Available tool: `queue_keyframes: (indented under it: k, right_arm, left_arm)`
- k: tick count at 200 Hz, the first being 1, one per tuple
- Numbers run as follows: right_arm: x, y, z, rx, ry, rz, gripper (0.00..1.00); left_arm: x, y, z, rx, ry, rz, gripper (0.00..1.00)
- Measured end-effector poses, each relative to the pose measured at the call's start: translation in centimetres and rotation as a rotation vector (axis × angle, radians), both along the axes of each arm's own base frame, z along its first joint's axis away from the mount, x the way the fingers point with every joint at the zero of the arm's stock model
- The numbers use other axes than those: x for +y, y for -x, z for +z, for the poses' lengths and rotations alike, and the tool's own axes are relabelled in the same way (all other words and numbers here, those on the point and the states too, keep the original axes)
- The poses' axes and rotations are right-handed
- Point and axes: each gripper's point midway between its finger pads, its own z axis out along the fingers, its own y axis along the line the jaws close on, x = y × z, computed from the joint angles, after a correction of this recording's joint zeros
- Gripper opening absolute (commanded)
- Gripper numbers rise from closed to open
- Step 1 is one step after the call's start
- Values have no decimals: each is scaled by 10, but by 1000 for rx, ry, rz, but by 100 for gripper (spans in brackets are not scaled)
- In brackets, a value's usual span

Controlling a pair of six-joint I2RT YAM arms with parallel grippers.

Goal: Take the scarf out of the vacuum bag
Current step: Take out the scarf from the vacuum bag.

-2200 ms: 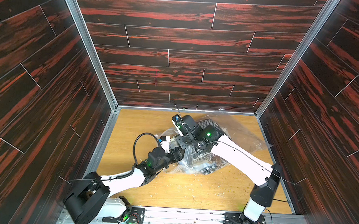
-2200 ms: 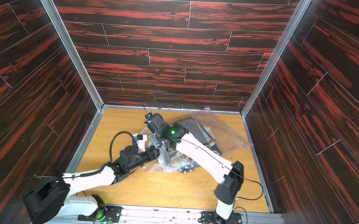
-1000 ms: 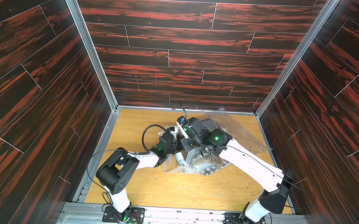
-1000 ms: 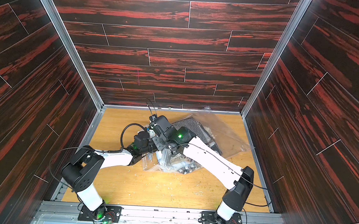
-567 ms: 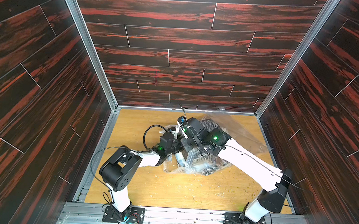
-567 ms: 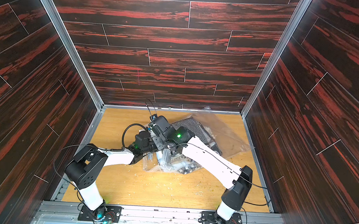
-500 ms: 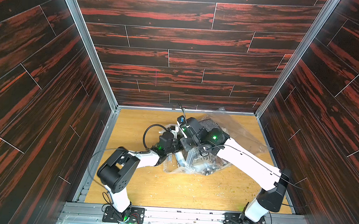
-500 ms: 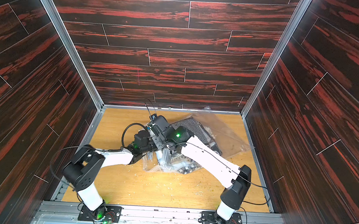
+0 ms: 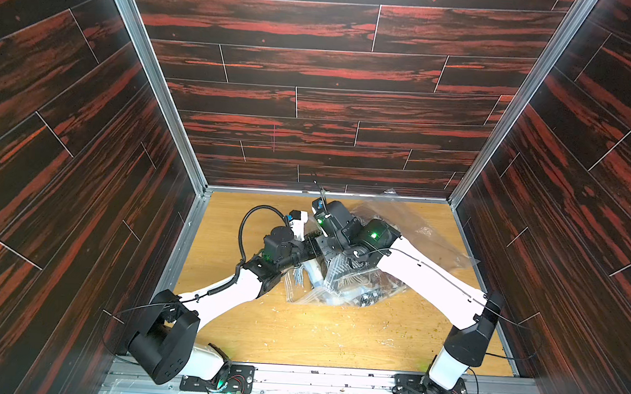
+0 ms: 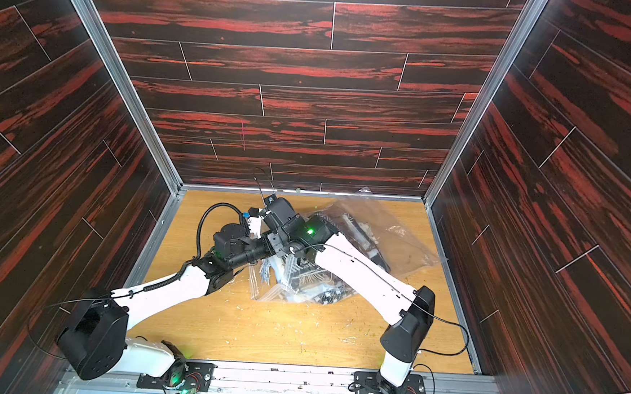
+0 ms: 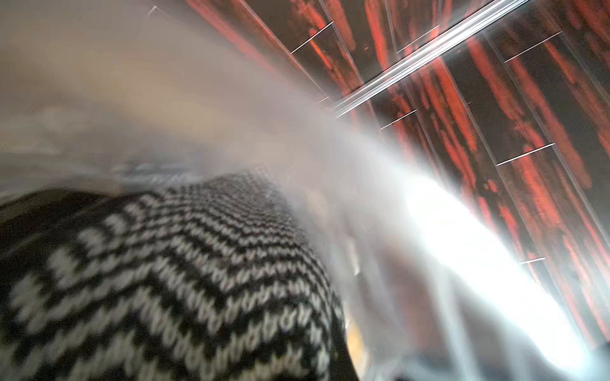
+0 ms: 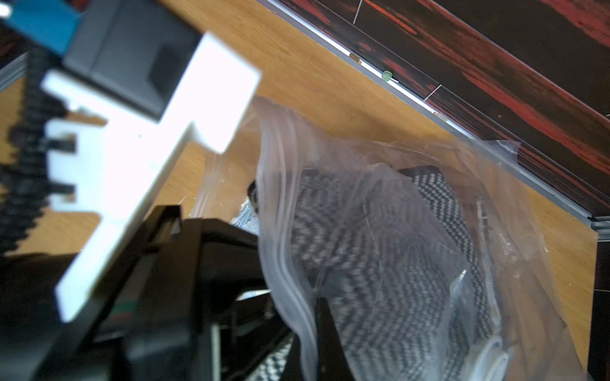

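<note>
**Scarf still bagged as two arms work the opening.** The vacuum bag [image 9: 422, 237] lies crumpled on the wooden table [image 9: 297, 339], right of centre in both top views. Its far end bunches toward the back wall at the upper right of the floor.

The scarf [image 11: 158, 283], a black-and-white zigzag knit, remains inside. In the right wrist view it fills the centre of the frame behind clear film [image 12: 379, 250]. In a top view its pale fringe [image 10: 316, 280] shows through the plastic near the bag's lower edge.

The left gripper [image 9: 314, 249] reaches from the left of the frame into the bag's mouth, its claw closed. The left wrist view looks along the knit from very close, with film arching overhead. The fingertips are out of sight, so whether they have pinched the fabric cannot be told.

The right gripper [image 9: 328, 252] comes down from the upper centre, just beside the left one, jaws together. It appears to be clamped on the bag's zip-seal lip, which rises as a taut fold through the middle of the right wrist view.

By this evidence the bag is open and entered, but the extraction itself is not done. No part of the scarf lies clear of the plastic. What is left is to secure the knit, draw it out through the mouth while the bag is held back, and set it free on the table.
</note>
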Motion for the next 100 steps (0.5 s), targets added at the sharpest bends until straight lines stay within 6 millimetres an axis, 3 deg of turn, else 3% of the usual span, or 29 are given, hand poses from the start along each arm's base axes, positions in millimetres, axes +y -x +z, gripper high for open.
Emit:
queue_keyframes:
  k: [63,100]
  right_arm:
    - [1,0,-3,15,2,28,0]
    - [7,8,-22,48,2,87,0]
  left_arm:
    - [37,31,-6,4,-131,44,0]
    - [71,50,-13,16,-258,83,0]
